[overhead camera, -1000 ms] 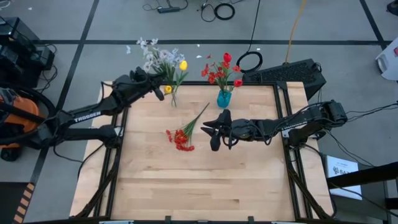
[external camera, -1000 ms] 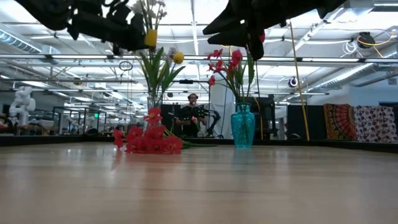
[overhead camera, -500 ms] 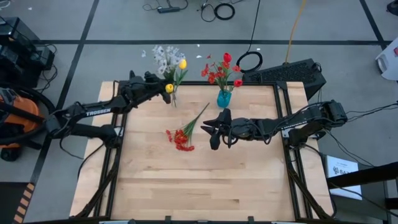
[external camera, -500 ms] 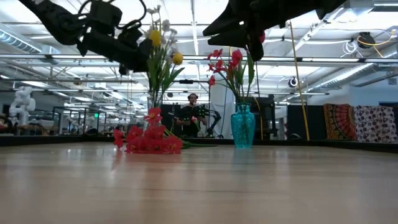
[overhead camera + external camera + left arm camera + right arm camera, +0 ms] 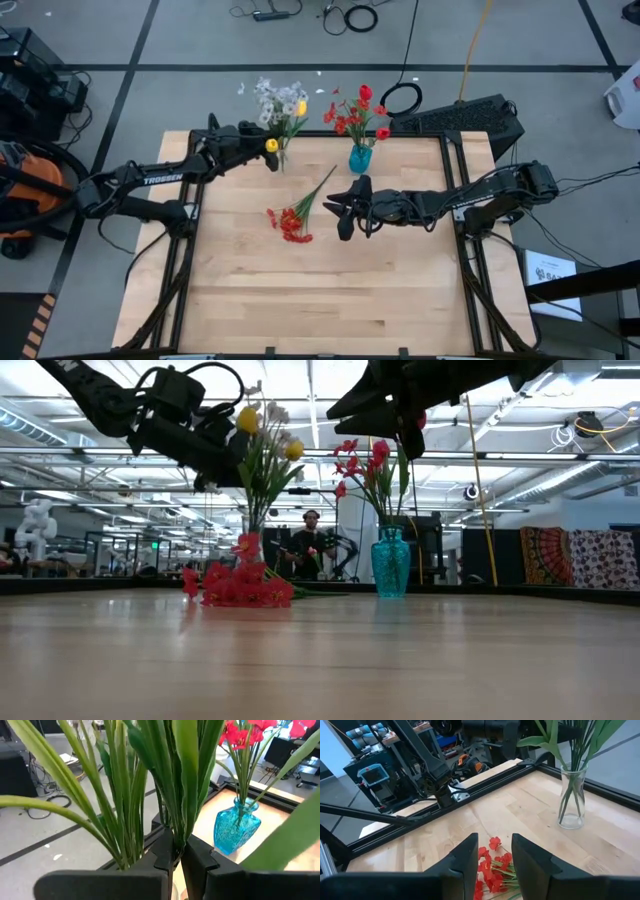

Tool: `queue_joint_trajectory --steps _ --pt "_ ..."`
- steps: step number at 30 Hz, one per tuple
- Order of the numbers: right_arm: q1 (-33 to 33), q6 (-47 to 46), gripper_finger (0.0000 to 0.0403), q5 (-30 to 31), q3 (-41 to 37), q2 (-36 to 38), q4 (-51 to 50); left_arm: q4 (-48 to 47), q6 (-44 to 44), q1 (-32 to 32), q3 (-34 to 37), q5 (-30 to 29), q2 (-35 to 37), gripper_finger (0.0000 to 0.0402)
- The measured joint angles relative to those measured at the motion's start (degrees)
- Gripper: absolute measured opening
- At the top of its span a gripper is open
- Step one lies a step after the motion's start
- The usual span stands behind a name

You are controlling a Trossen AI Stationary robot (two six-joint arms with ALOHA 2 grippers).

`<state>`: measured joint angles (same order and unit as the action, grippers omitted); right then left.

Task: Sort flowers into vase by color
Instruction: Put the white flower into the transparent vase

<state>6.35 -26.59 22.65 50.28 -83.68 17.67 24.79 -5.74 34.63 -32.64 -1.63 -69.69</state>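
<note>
A clear vase (image 5: 279, 159) at the table's far left holds yellow tulips (image 5: 300, 105) and a white spray (image 5: 272, 94). My left gripper (image 5: 262, 150) reaches in at its stems and is shut on one green stem (image 5: 176, 827). To the right of it stands a blue vase (image 5: 360, 158) with red flowers (image 5: 358, 112). A red spray (image 5: 291, 222) lies flat on the table's middle. My right gripper (image 5: 338, 213) hovers open just right of that spray, which shows below its fingers (image 5: 492, 862). My left gripper pinches a green stem (image 5: 175, 836) among the leaves between its two fingers. It comes almost level from the table's left side, and the fingers lie across the stem. The stem stands upright with the others in the clear vase, whose mouth the fingers hide.
The blue vase (image 5: 237, 827) stands close to the right of the clear one (image 5: 570, 795). Bare wooden tabletop (image 5: 320, 290) stretches toward the near edge. A raised black frame (image 5: 455, 180) runs along the table's sides. A person (image 5: 308, 545) sits in the room behind.
My left gripper has sunk and moved toward the table's right, in at the clear vase. The white spray it carries has come down with it and swung from leaning left to nearly upright over the vase.
</note>
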Motion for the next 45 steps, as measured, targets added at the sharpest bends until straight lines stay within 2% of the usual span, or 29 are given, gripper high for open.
queue_joint_trajectory --steps 7,38,41,45 --pt "0.00 -2.00 0.0110 0.00 0.00 0.00 -0.02 -1.56 -4.36 -0.15 -0.02 -0.04 0.00 0.0031" --pt "0.02 -4.26 0.0110 -0.04 0.00 0.00 -1.43 -6.42 -4.48 -0.28 -0.04 1.50 0.50 0.0032" --pt "0.02 -4.26 0.0110 -0.04 0.00 0.00 -1.71 -6.45 -4.50 -0.28 -0.04 1.71 0.50 0.0046" --pt "0.02 -4.11 0.0110 -0.04 0.00 0.00 -1.88 -6.41 -4.52 -0.28 -0.04 1.60 0.50 0.0094"
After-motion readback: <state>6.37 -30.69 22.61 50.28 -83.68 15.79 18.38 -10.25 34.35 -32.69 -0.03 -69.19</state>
